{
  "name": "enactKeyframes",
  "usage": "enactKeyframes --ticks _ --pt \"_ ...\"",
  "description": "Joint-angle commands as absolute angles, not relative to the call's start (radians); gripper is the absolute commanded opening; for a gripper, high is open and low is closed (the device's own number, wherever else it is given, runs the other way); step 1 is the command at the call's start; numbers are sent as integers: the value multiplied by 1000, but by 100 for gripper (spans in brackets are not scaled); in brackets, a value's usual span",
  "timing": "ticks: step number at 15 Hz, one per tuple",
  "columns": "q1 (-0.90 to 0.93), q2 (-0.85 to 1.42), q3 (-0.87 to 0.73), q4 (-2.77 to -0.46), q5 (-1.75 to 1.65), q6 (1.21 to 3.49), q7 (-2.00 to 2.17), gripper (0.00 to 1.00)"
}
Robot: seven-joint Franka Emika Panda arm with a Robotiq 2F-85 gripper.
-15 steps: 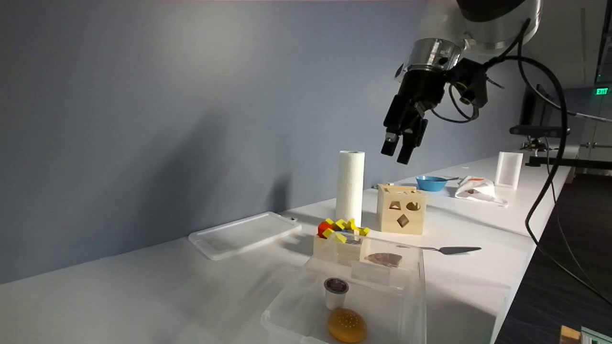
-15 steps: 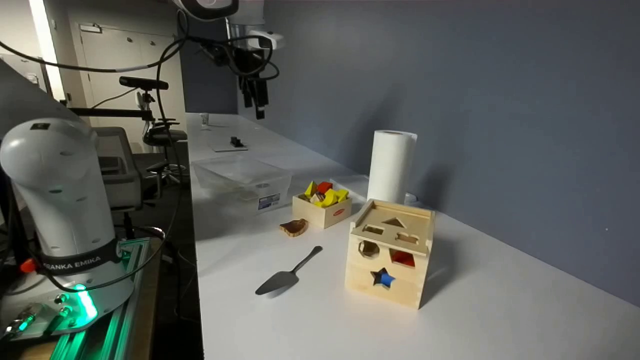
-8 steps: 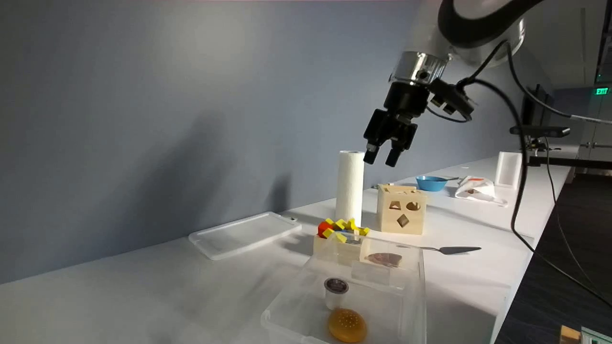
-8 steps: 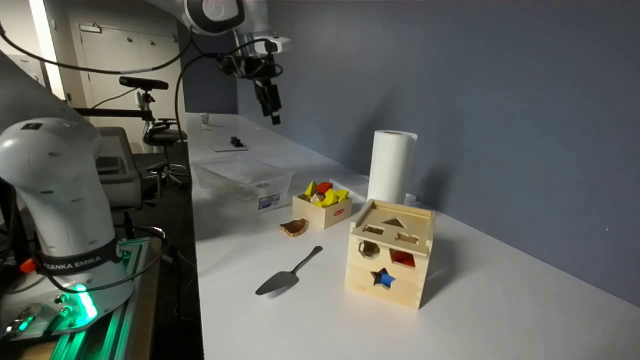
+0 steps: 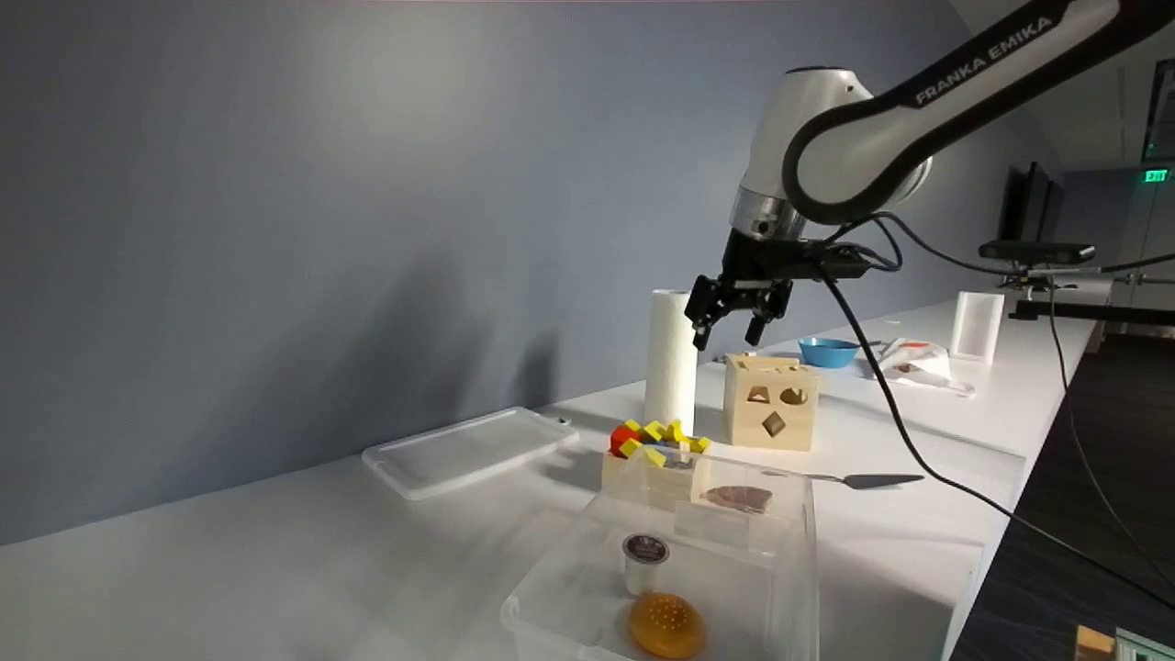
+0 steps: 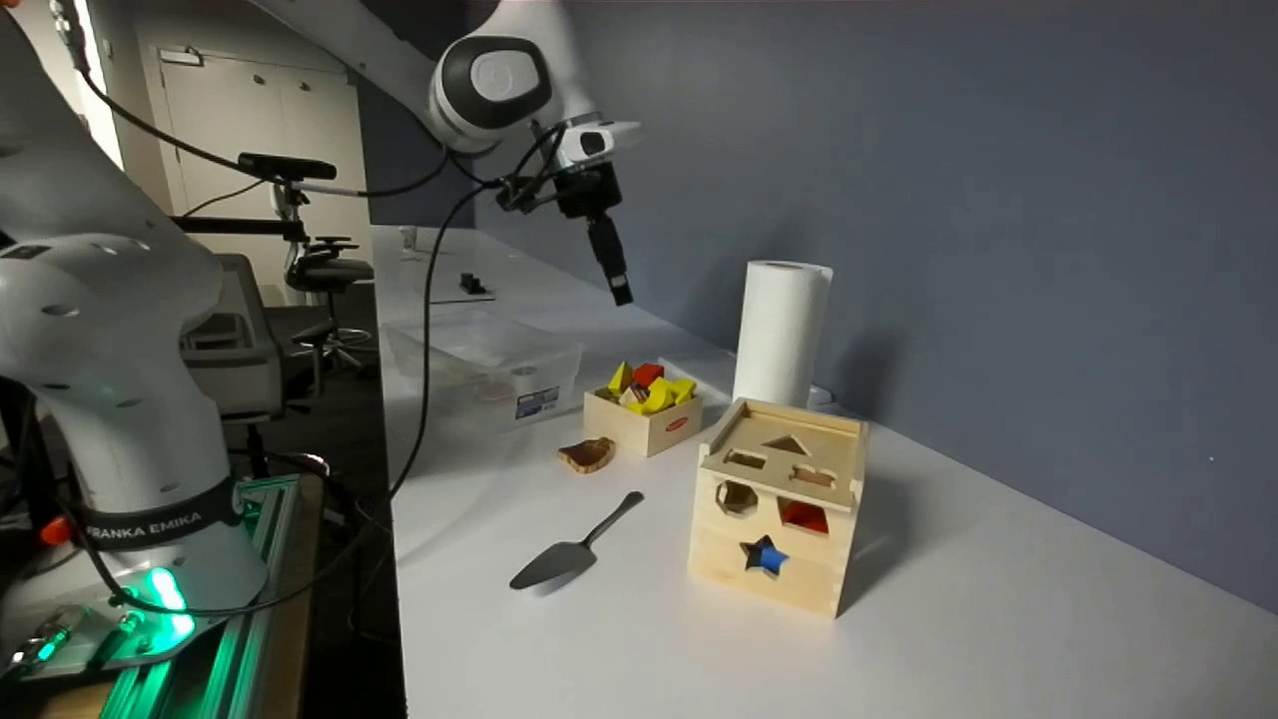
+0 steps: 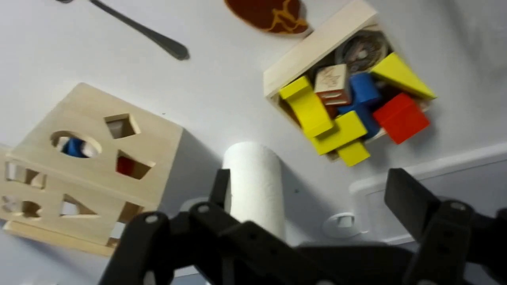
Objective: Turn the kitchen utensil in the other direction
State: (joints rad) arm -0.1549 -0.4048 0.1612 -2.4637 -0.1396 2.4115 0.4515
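The kitchen utensil is a dark-grey server with a wide pointed blade (image 6: 554,564) and a thin handle. It lies flat on the white table in both exterior views (image 5: 881,480). Its blade points toward the table's edge by the robot base and its handle toward the block bin. In the wrist view its handle (image 7: 158,39) shows at the upper left; most of the blade is cut off. My gripper (image 5: 727,337) is open and empty, high above the table near the paper roll, apart from the utensil. It also shows in the wrist view (image 7: 311,186).
A wooden shape box (image 6: 779,509) stands beside the utensil. A white paper roll (image 6: 784,335), a bin of coloured blocks (image 6: 639,424), a brown toy piece (image 6: 587,455) and a clear plastic box (image 6: 479,369) stand nearby. A lid (image 5: 473,452) lies by the wall.
The arm has come down and toward the block bin and shape box. The gripper has turned, and its fingers look wider apart in an exterior view. The utensil has not moved.
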Motion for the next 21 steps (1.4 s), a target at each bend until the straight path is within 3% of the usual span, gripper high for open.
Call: enactKeyframes --ticks 1,6,12,13,21 --pt "-268 -412 175 -2462 -341 2377 588 100" --pt "-303 -401 96 -2489 -510 2282 486 100" --pt "-190 -357 -84 -2563 -287 2298 105 100" --pt "-217 -378 -36 -2549 -362 2279 208 100" --pt "-139 -346 -125 -2595 -196 2339 -38 100"
